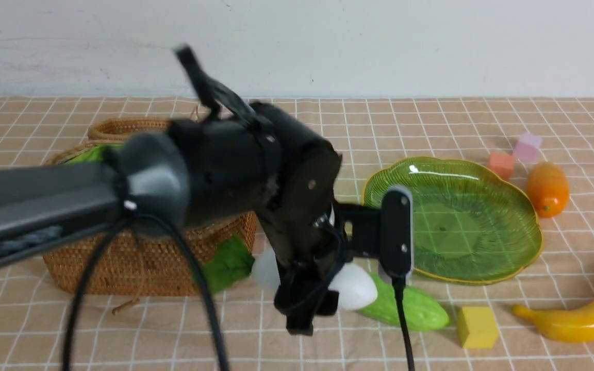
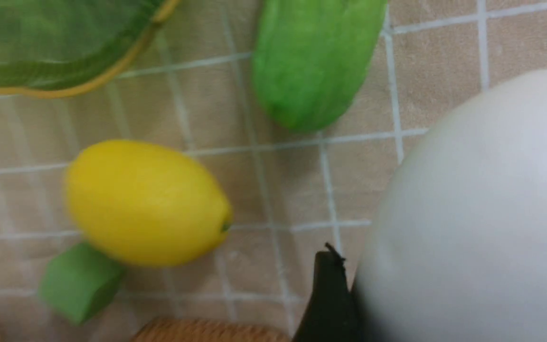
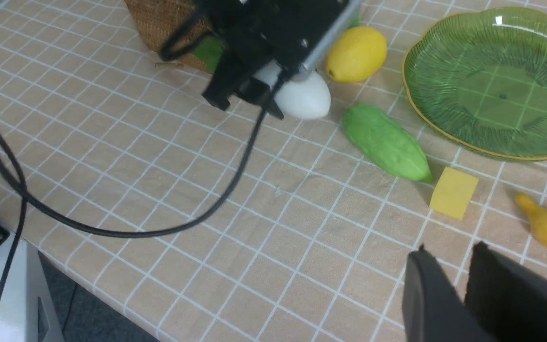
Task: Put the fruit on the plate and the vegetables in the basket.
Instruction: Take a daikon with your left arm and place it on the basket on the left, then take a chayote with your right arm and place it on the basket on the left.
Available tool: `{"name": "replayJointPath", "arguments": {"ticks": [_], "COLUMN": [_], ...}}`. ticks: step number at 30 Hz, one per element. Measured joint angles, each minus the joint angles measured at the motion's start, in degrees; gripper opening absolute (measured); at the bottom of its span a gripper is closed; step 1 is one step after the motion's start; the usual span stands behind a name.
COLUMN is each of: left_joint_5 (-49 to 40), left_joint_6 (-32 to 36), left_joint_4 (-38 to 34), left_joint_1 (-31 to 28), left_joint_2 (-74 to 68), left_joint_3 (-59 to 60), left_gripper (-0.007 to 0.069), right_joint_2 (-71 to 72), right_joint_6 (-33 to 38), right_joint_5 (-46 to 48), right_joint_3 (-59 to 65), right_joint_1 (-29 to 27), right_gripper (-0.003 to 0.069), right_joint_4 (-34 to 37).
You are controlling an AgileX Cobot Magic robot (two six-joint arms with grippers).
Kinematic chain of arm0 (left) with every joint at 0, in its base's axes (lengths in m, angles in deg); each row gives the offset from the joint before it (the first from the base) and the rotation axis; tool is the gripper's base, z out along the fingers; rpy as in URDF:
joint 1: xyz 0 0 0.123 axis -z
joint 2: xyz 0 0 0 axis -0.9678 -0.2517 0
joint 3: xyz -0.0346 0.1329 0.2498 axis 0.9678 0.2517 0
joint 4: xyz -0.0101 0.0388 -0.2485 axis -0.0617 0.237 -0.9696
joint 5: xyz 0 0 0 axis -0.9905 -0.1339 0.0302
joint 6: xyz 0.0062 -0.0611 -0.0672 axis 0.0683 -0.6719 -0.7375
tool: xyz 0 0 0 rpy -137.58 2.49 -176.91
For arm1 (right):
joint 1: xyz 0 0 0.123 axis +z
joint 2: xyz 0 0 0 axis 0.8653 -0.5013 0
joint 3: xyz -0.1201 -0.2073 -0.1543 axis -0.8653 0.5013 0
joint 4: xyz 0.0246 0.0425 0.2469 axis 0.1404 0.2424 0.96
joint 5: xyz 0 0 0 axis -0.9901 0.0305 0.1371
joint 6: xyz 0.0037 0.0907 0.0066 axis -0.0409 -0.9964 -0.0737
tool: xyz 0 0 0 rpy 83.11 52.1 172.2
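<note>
Basket (image 1: pixel 147 268): far left on the worktop, just left of my left hand.
Radish (image 1: pixel 353 288): clenched in my left hand (image 1: pixel 310 309), long axis left-right.
Right hand (image 3: pixel 463 289): nearly closed, holding nothing, well right.

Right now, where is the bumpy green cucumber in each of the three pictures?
Front view: the cucumber lies low in the middle, in front of the green plate, left of the yellow cube.
Left wrist view: cucumber at the top middle, near the plate's rim.
Right wrist view: cucumber right of centre, between the white radish and the cube.
Shared landmark: the plate.
</note>
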Motion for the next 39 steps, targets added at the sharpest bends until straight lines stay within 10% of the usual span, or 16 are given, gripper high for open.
{"name": "replayJointPath", "arguments": {"ticks": [6, 18, 22, 29, 39], "left_joint_5": [-0.95, 5.35, 2.79, -2.09, 2.49], "left_joint_6": [-8.61, -12.60, -22.83, -54.33, -61.81], "left_joint_4": [12.15, 12.32, 8.98, 6.81, -0.65], "left_joint_1": [-7.98, -21.68, -18.87, -8.88, -2.29], "left_joint_2": [8.31, 3.88, 6.83, 22.72, 53.49], "left_joint_3": [-0.59, -0.48, -0.23, 1.58, 26.46], "left_gripper": [0.0508, 0.0665, 0.0556, 0.0015, -0.0013], "right_joint_2": [0.00, -0.43, -4.95, -21.04, -43.47], "right_joint_6": [0.00, 0.00, 0.00, 0.00, 11.85], "right_joint_5": [-2.72, -3.06, -3.59, -7.22, -12.70], "right_joint_3": [0.00, 0.00, 0.00, 0.00, -2.41], "right_joint_1": [0.00, 0.00, 0.00, 0.00, 1.97], "right_gripper": [0.0159, 0.0162, 0.0162, 0.0155, 0.0083], "right_joint_4": [0.00, 0.04, 0.39, 1.26, 8.37]}}
